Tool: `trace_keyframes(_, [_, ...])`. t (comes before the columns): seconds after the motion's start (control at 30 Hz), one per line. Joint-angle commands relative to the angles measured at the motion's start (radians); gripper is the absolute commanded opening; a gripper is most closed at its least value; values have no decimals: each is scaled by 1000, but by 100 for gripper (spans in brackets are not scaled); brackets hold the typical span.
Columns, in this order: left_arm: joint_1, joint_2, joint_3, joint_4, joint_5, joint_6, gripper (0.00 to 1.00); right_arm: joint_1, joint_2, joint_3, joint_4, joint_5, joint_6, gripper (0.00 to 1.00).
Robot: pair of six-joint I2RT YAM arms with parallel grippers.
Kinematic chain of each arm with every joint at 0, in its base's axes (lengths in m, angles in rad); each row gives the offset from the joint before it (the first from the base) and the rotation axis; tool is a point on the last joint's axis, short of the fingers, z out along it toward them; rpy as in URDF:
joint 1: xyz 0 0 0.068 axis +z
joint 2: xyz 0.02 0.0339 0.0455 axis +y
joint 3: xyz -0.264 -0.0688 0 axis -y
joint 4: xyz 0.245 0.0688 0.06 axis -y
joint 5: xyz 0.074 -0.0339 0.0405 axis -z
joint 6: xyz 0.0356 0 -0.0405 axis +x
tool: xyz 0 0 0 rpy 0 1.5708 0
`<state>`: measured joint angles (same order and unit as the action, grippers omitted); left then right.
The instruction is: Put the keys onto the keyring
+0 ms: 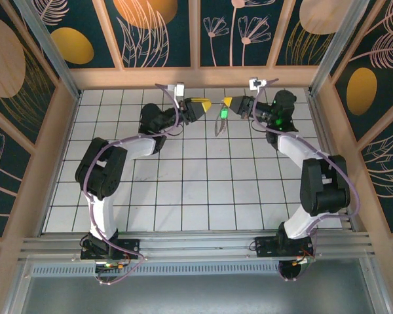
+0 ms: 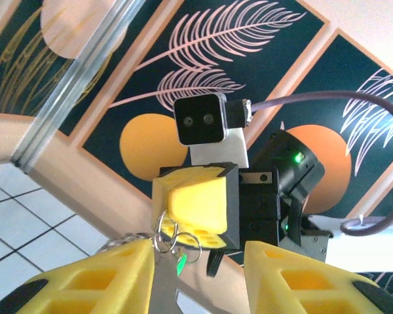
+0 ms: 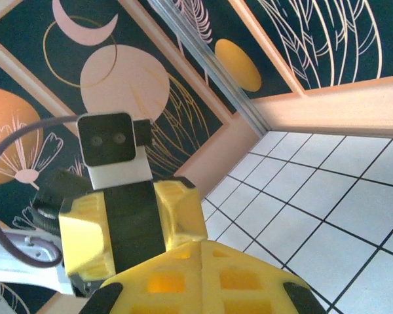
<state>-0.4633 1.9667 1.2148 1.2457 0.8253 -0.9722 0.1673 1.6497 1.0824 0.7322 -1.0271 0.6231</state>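
In the top view my right gripper (image 1: 228,103) is held above the far tiles, with the key (image 1: 224,113) and its green head dangling just under its tip. My left gripper (image 1: 207,104) faces it from the left, a short gap away. In the left wrist view the right gripper's yellow fingers (image 2: 196,199) pinch small silver rings (image 2: 165,230). The green head (image 2: 181,263) and a grey blade (image 2: 162,288) hang below them. A beaded grey keyring (image 2: 118,244) peeks over my left finger. My left gripper (image 2: 198,254) stands open, still short of the blade. My right gripper (image 3: 200,275) is shut, its catch hidden.
The wooden back rail (image 1: 196,77) runs close behind both grippers, with patterned panels above it. White tiled floor (image 1: 203,183) spreads toward the arm bases. The left arm's wrist camera (image 3: 111,147) faces my right gripper.
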Motion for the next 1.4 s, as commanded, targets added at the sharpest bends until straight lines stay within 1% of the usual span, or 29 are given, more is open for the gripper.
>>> trace_keyframes(0.0, [19, -38, 59, -140, 73, 109, 43, -5, 35, 106, -194, -148, -163, 0])
trace_keyframes(0.1, [25, -42, 105, -291, 114, 210, 43, -8, 72, 164, -279, -191, -223, 0])
trace_keyframes(0.2, [25, -46, 148, -437, 142, 314, 44, -8, 103, 195, -296, -240, -234, 0])
trace_keyframes(0.33, [26, -32, 197, -543, 175, 383, 44, -5, 130, 215, -295, -278, -232, 0])
trace_keyframes(0.53, [28, 3, 242, -572, 208, 388, 41, 0, 143, 218, -295, -306, -236, 0])
trace_keyframes(0.77, [28, 22, 245, -564, 227, 383, 36, 7, 141, 215, -273, -310, -226, 0])
trace_keyframes(1.0, [28, 46, 246, -561, 245, 376, 35, 11, 141, 214, -217, -315, -184, 0])
trace_keyframes(1.23, [26, 66, 246, -510, 259, 335, 35, 19, 139, 217, -202, -311, -172, 0])
trace_keyframes(1.37, [22, 76, 244, -476, 270, 308, 33, 23, 146, 216, -190, -304, -162, 0])
